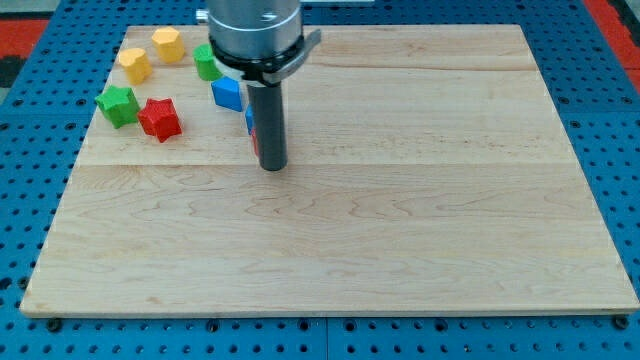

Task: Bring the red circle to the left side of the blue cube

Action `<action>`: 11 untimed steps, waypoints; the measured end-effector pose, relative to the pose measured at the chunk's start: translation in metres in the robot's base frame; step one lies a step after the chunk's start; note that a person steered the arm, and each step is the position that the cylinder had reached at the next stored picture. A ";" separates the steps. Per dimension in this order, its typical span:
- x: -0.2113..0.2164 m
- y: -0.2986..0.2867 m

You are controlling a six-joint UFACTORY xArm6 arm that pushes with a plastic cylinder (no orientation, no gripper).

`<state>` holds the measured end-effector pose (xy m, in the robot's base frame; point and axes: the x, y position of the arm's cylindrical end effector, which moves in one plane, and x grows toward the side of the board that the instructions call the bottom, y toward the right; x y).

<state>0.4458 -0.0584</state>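
Note:
My tip [273, 166] rests on the wooden board [400, 220], left of its centre. A thin red sliver [255, 142] shows at the rod's left edge just above the tip; it may be the red circle, mostly hidden behind the rod. A blue sliver [248, 120] shows just above it, also mostly hidden, its shape unclear. A blue block [228, 93], cube-like, lies up and left of the rod, apart from the tip.
A red star [159, 118] and a green star [118, 104] lie at the view's left. Two yellow blocks [166, 44] [134, 65] sit near the board's top left corner. A green block [206, 62] is partly hidden by the arm's housing.

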 end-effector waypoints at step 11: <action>0.000 -0.113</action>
